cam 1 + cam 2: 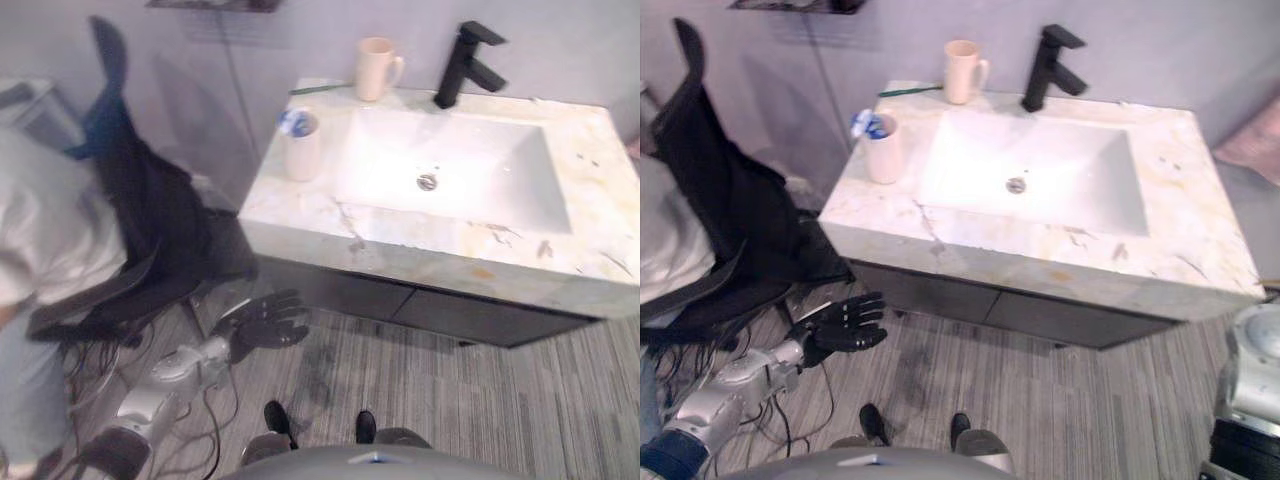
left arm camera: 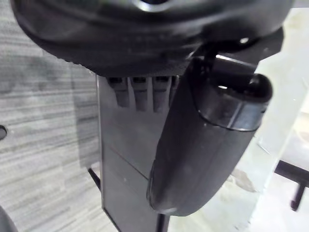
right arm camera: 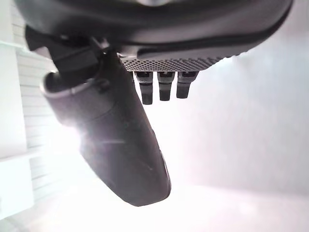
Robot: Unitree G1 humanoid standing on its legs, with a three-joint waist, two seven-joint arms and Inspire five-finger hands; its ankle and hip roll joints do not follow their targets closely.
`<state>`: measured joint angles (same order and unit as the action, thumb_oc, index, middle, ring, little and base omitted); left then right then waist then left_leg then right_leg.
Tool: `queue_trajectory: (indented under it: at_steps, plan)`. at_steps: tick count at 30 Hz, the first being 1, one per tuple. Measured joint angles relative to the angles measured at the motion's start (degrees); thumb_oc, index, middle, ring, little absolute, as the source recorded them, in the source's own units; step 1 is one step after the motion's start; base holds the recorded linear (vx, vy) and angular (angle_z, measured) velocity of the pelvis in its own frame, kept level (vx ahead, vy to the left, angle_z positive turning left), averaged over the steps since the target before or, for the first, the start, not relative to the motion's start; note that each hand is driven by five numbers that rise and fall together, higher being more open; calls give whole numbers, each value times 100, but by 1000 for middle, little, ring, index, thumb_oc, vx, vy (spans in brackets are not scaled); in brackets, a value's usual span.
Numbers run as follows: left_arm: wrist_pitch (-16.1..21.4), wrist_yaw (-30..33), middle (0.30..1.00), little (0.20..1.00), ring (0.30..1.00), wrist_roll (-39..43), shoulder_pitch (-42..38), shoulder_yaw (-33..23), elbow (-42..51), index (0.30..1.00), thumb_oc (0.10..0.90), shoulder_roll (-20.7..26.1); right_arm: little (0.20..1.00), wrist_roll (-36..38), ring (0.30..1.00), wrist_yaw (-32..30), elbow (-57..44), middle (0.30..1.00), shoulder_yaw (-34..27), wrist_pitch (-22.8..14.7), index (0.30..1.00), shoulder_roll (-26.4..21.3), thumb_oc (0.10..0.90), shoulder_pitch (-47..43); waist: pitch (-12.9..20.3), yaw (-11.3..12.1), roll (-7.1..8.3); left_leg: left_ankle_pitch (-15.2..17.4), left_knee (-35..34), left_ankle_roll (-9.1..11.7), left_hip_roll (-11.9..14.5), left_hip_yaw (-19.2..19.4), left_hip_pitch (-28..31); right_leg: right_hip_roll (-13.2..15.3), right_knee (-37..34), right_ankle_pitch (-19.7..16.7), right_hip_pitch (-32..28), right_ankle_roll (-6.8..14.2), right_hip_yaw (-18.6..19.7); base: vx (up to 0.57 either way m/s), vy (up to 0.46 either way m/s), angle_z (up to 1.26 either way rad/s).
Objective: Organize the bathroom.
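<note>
Your left hand [image 1: 845, 325] hangs low in front of the vanity, below the surface [image 1: 1200, 250] and just off its front-left corner, fingers spread and relaxed, holding nothing; its wrist view confirms straight fingers pointing at the dark cabinet front [image 2: 120, 159]. Your right hand [image 3: 120, 145] shows in its own wrist view, thumb and fingers extended, empty, against a bright blank background, so you cannot place it against the sink from there. The things to sort sit up on the surface, all well above and ahead of the left hand. Nearest is the white cup [image 1: 883, 150] on the left edge beside the basin [image 1: 1040, 170], with something blue and white [image 1: 868, 124] standing in it, probably a toothpaste tube or brush head; too blurred to say. Further back, a pale mug [image 1: 962, 71] stands at the rear rim, its handle turned toward the black faucet [image 1: 1050, 66], and a thin green stick [image 1: 910, 91], likely a toothbrush, lies flat just left of the mug, its long axis running along the back edge. The white cup lies up and slightly right of the left hand, so by my reading that arm is the nearer one for it: raise first, then reach in over the front-left corner. No readable writing or labels on anything. A dark chair [image 1: 730, 220] with a person in it sits close on the left; mind your elbow there.
</note>
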<state>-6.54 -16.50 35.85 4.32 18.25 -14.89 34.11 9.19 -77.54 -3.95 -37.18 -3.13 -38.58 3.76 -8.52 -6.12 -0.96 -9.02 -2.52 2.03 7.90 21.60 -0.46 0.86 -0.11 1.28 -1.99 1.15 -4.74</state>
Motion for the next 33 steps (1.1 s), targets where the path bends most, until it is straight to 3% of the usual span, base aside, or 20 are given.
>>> queue_trajectory:
  at_steps: [2, 3, 4, 7, 8, 9, 10, 11, 12, 13, 14, 16, 18, 20, 23, 27, 29, 31, 33]
  plan:
    - [149, 122, 900, 900, 900, -120, 58, -94, -481, 900, 800, -22, 900, -6, 900, 163, 14, 900, -9, 309, 900, -30, 800, 86, -110, -21, 229, 46, 488, 92, -42, -693, -1, 158, -3, -126, -4, 6, 439, -259, 26, -124]
    - [314, 59, 900, 900, 900, -188, 83, -171, -728, 900, 800, -68, 900, -177, 900, 229, 316, 900, 88, 310, 900, -84, 800, 87, -99, -11, 261, 61, 588, 123, -92, -1029, 65, 204, 90, -124, 86, 4, 719, -195, 26, -112]
    - [386, 54, 900, 900, 900, -253, 75, -200, -850, 900, 800, -103, 900, -224, 900, 255, 487, 900, 149, 315, 900, -138, 800, 59, -115, 43, 309, 58, 679, 125, -108, -1178, 58, 220, 127, -115, 99, 16, 839, -179, 42, -105]
    - [739, -61, 900, 900, 900, -631, 35, -352, -1326, 900, 800, -173, 900, -199, 900, 706, 994, 900, 140, 247, 900, -178, 800, 269, -140, -239, 449, 127, 936, 384, -219, -1507, 84, 400, 64, -175, 129, 48, 1118, -141, 106, -54]
    - [854, -100, 900, 900, 900, -736, 25, -355, -1507, 900, 800, -235, 900, -198, 900, 1019, 1121, 900, 104, 246, 900, -154, 800, 340, -138, -258, 458, 613, 1346, 296, -243, -1696, 66, 400, -15, -226, 142, 71, 1272, -139, 206, -81]
    - [885, -180, 900, 900, 900, -790, 60, -354, -1641, 900, 800, -323, 900, -197, 900, 1384, 1213, 900, 132, 248, 900, -148, 800, 372, -73, -221, 357, 985, 1547, 166, -276, -1846, 110, 354, -16, -313, 164, 64, 1378, -167, 225, -77]
    - [945, -270, 900, 900, 900, -949, 58, -353, -1778, 900, 800, -447, 900, -206, 900, 1807, 1316, 900, 194, 262, 900, -67, 800, 545, 23, -408, 190, 1215, 1394, 130, -231, -1902, 133, 316, -42, -385, 293, 164, 1411, -180, 274, -50]
    - [1057, -301, 900, 900, 900, -975, 25, -355, -1969, 900, 800, -564, 900, -198, 900, 2107, 1348, 900, 193, 272, 900, 87, 800, 610, 68, -505, 123, 1360, 1213, 74, -226, -1947, 199, 315, -100, -418, 336, 211, 1462, -250, 308, -25]
    - [1118, -262, 900, 900, 900, -1017, 3, -339, -2187, 900, 800, -715, 900, -230, 900, 2508, 1523, 900, 448, 266, 900, 367, 800, 744, 121, -605, 25, 1425, 790, 44, -241, -1915, 350, 303, -118, -546, 407, 357, 1494, -247, 291, -24]
    - [1159, -196, 900, 900, 900, -1202, 8, -334, -2350, 900, 800, -843, 900, -210, 900, 3090, 1738, 900, 914, 295, 900, 606, 800, 920, 153, -719, 0, 1257, 175, 126, -307, -1814, 587, 355, -135, -598, 410, 441, 1497, -292, 313, -21]
    - [1157, -163, 900, 900, 900, -1324, -3, -337, -2371, 900, 800, -924, 900, -170, 900, 3713, 1793, 900, 1461, 537, 900, 789, 800, 1235, 155, -799, 58, 1064, -227, 48, -404, -1775, 701, 475, -173, -564, 470, 481, 1427, -156, 163, -17]
    - [1156, -110, 900, 900, 900, -1426, 35, -299, -2426, 900, 800, -1011, 900, -210, 900, 4491, 1895, 900, 2222, 783, 900, 1079, 800, 1511, 129, -817, 133, 997, -275, -31, -602, -1712, 677, 750, -342, -691, 486, 610, 1241, -200, 192, -21]
    - [1133, -53, 900, 900, 900, -1644, 58, -47, -2598, 900, 800, -1116, 900, -107, 900, 5418, 2648, 900, 3239, 1140, 900, 1263, 800, 1594, 81, -801, 171, 965, -275, -94, -849, -1776, 650, 1061, -443, -881, 426, 840, 983, -246, 241, 10]
    - [1141, -48, 900, 900, 900, -1702, 36, 157, -2771, 900, 800, -1182, 900, 58, 900, 5822, 3134, 900, 3607, 1457, 900, 1495, 800, 1586, 58, -719, 120, 912, -273, -153, -925, -1914, 609, 1157, -445, -844, 385, 852, 863, -170, 175, 38]
    - [1157, -3, 900, 900, 900, -1865, -43, 326, -3144, 900, 800, -1187, 900, 146, 900, 5946, 3603, 900, 4055, 1490, 900, 1702, 800, 1428, 50, -478, 119, 862, -269, -134, -932, -1992, 565, 1184, -443, -848, 364, 864, 695, -125, 150, 28]
    - [1195, 68, 900, 900, 900, -2115, -311, 453, -3832, 900, 800, -1211, 900, 814, 900, 5968, 4346, 900, 4280, 1481, 900, 2161, 800, 764, -4, -196, 341, 771, -255, -112, -935, -2182, 508, 1196, -442, -886, 315, 827, 463, -78, 79, 29]
    - [1231, 138, 900, 900, 900, -2240, -515, 578, -4320, 900, 800, -1213, 900, 821, 900, 6105, 5171, 900, 4486, 1354, 900, 2423, 800, 267, 2, 18, 553, 750, -250, -119, -927, -2198, 501, 1181, -341, -977, 340, 813, 335, -94, 63, 13]
    - [1229, 167, 900, 900, 900, -2445, -561, 601, -4451, 900, 800, -1217, 900, 1058, 900, 6332, 5924, 900, 4587, 1278, 900, 2572, 800, -105, -6, 212, 605, 753, -259, -126, -849, -2165, 533, 1098, -32, -1072, 462, 715, 27, -91, 62, -7]
    - [1252, 177, 900, 900, 900, -2524, -611, 625, -4553, 900, 800, -1250, 900, 1224, 900, 6569, 6819, 900, 4575, 1185, 900, 2693, 800, -454, 6, 406, 533, 765, -273, -195, -705, -2073, 603, 1007, 115, -1278, 529, 705, -303, -60, 52, -25]
